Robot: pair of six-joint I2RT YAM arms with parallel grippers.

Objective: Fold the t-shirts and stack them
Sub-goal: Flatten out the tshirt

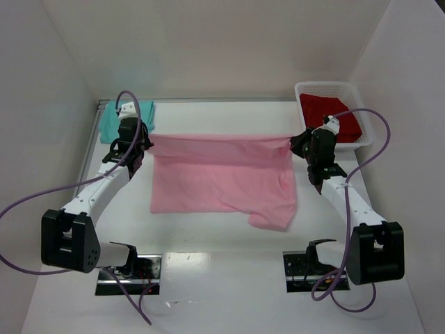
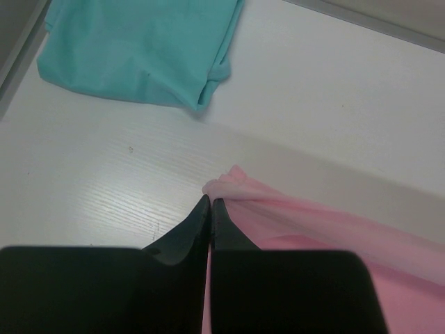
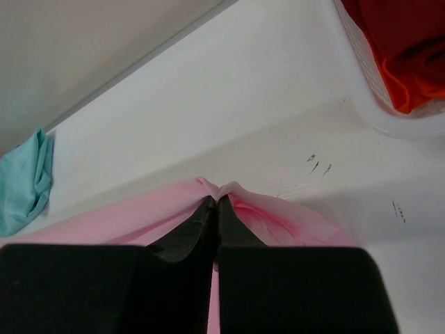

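Top external view: light pink soft cloth t-shirt (image 1: 222, 182) lies centrally, its far edge pulled taut from left to right.
Left gripper (image 1: 144, 143): pinching the far-left corner.
Right gripper (image 1: 297, 144): pinching the far-right corner.
Shirt body: trails from both claws toward the robot.

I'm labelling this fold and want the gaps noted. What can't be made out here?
- Teal t-shirt: top view, left hand covers part; left wrist view crops it.
- Red t-shirt: basket wall and right hand hide part, top view.
- Pink t-shirt: both wrist views, the hands' own bodies hide all but its pinched corners.
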